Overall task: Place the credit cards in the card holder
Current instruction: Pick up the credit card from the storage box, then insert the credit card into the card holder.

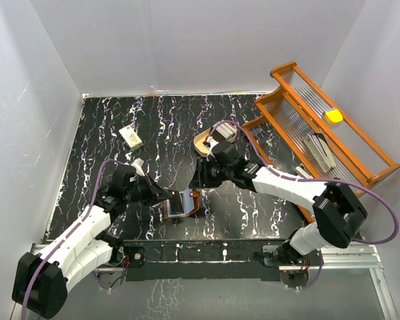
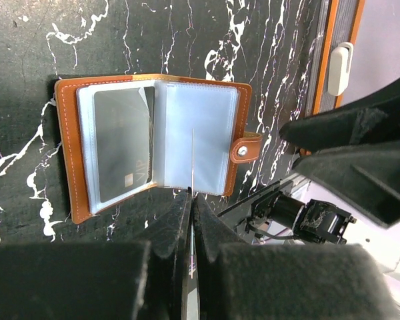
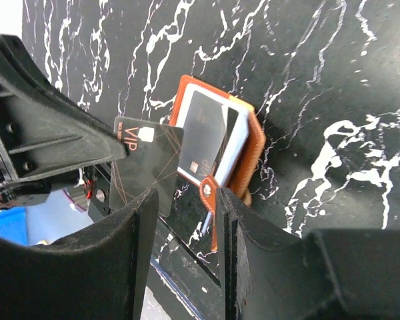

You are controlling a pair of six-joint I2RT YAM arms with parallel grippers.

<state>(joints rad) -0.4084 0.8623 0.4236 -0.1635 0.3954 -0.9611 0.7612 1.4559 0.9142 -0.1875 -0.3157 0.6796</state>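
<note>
Credit card point(image 3: 147, 167) reading "VIP" pinched by left fingers point(image 2: 165, 235); right fingers point(image 3: 123, 267) parted, gripping nothing.

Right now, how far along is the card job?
Done: a grey card sits in a sleeve of the open card holder. In hand: the left gripper pinches a dark VIP card beside it; the right gripper is above and short of the snap tab, open. Left: sliding that card in.
</note>
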